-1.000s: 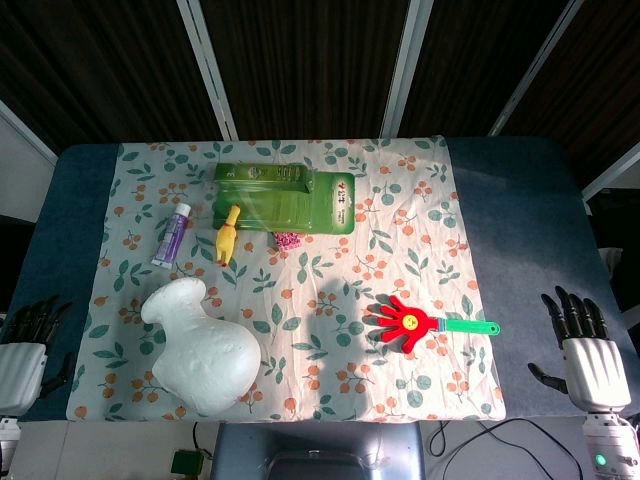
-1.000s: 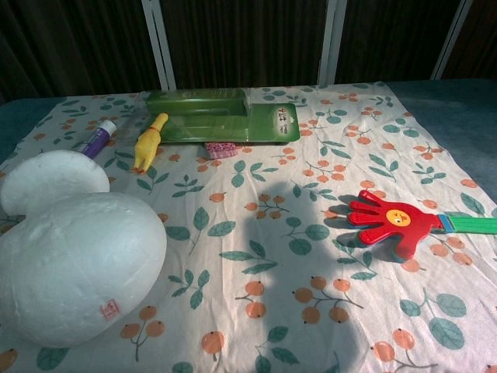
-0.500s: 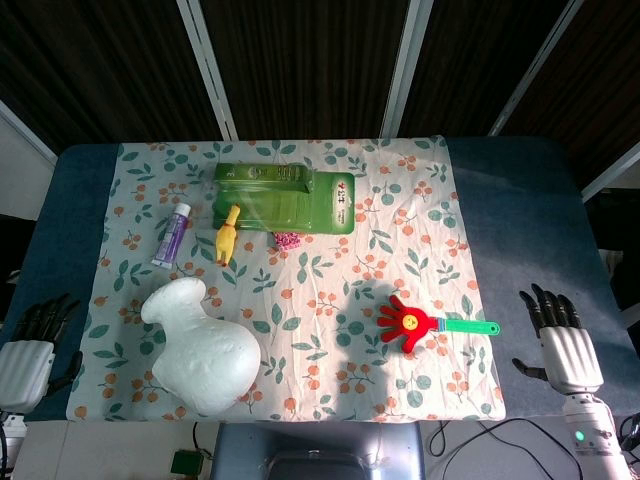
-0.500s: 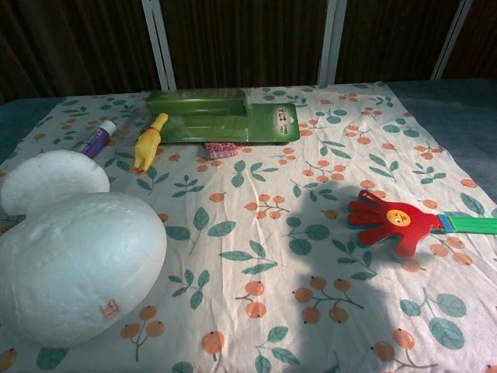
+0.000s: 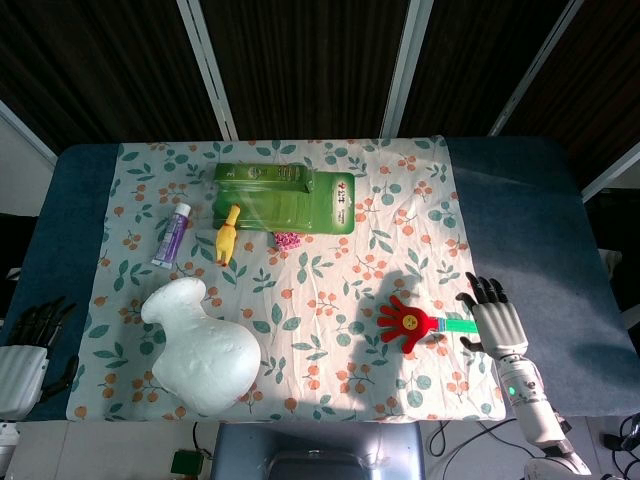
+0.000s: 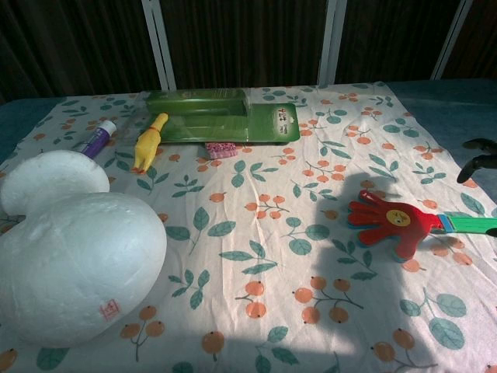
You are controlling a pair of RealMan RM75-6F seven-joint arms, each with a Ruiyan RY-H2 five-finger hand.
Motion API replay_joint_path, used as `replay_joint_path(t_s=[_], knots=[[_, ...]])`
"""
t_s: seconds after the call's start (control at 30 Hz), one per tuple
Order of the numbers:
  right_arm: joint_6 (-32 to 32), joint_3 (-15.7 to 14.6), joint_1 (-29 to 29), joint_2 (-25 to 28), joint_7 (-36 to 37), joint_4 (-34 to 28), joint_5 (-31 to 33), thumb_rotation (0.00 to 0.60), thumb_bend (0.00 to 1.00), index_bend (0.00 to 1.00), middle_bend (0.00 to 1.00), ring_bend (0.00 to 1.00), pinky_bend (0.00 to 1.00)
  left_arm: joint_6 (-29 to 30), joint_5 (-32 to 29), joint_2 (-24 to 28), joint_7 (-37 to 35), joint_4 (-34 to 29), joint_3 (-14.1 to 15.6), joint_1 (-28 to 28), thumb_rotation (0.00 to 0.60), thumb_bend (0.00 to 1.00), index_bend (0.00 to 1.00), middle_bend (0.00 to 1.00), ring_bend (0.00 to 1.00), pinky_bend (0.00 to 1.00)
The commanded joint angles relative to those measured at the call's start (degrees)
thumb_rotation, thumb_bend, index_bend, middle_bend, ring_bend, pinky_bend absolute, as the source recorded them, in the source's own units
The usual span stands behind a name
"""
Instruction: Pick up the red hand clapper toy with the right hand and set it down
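The red hand clapper toy (image 5: pixel 408 323) lies flat on the floral cloth at the right, its green handle (image 5: pixel 462 324) pointing right; the chest view shows the toy (image 6: pixel 390 221) at mid right. My right hand (image 5: pixel 494 314) hovers over the end of the green handle with fingers spread and nothing in it. In the chest view only its dark fingertips (image 6: pixel 479 161) show at the right edge. My left hand (image 5: pixel 28 345) sits at the lower left off the cloth, empty, fingers apart.
A white foam vase (image 5: pixel 203 349) lies at the front left. Behind it are a green plastic package (image 5: pixel 287 197), a yellow rubber chicken (image 5: pixel 228 237), a white-capped purple tube (image 5: pixel 171 236) and a small pink item (image 5: pixel 288 240). The floral cloth (image 5: pixel 330 270) covers a blue table (image 5: pixel 520 200).
My right hand has moved left and forward from the table's right edge to above the clapper's green handle. Its shadow on the cloth shifted right. The left hand barely moved.
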Motion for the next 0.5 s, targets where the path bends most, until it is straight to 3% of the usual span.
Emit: replay_joint_path(t_s=[0.03, 0.5], knots=[[-2.7, 0.8, 1.8, -1.7, -0.8, 1.4, 2.6, 0.600, 0.31, 0.44, 0.00, 0.00, 0.00, 0.3, 0.1, 0.2, -0.3, -0.1, 0.0, 0.1, 0.600, 0.45, 0.04, 0.00, 0.00, 0.09], [-6.0, -0.1, 3.8, -2.1, 0.3, 0.5, 6.4, 0.600, 0.36, 0.53, 0.00, 0.00, 0.00, 1.2, 0.6, 0.6, -0.8, -0.1, 0.1, 0.6, 0.600, 0.45, 0.04, 0.00, 0.00, 0.09]])
